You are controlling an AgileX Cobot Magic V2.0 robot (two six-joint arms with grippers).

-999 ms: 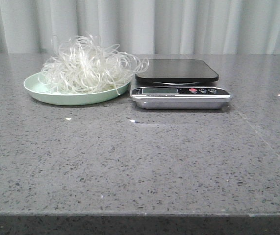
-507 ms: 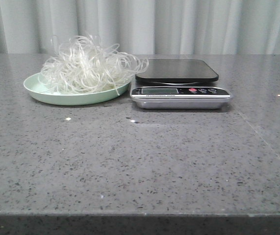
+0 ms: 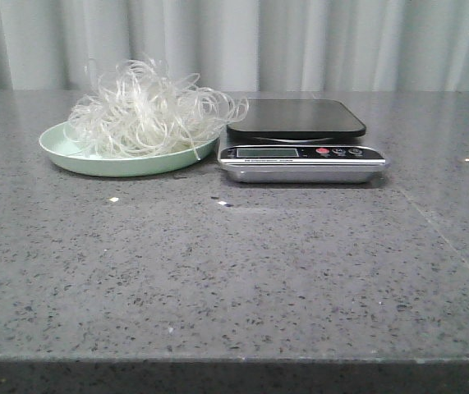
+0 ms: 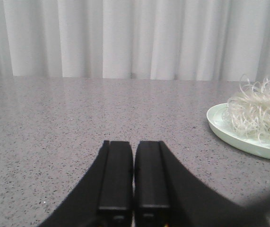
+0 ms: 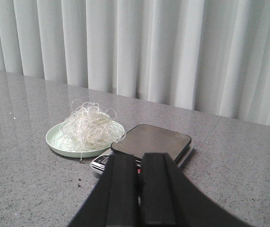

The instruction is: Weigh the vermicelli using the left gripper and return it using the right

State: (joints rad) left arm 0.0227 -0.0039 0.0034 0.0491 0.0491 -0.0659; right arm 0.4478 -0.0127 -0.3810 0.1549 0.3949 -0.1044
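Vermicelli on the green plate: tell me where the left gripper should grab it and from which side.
Grip the domed crown of the vermicelli from above, fingers closing across the tangle. The nest piles high over the plate, while its lower strands sit behind the raised rim, so a sideways approach would likely hit that rim. The left gripper is shut and must open first.

The front view shows the scale's [image 5: 153, 142] display. The left wrist view's edge cuts off the plate [image 4: 239, 139] and vermicelli [image 4: 260, 113]. The display's digits are too small to read.
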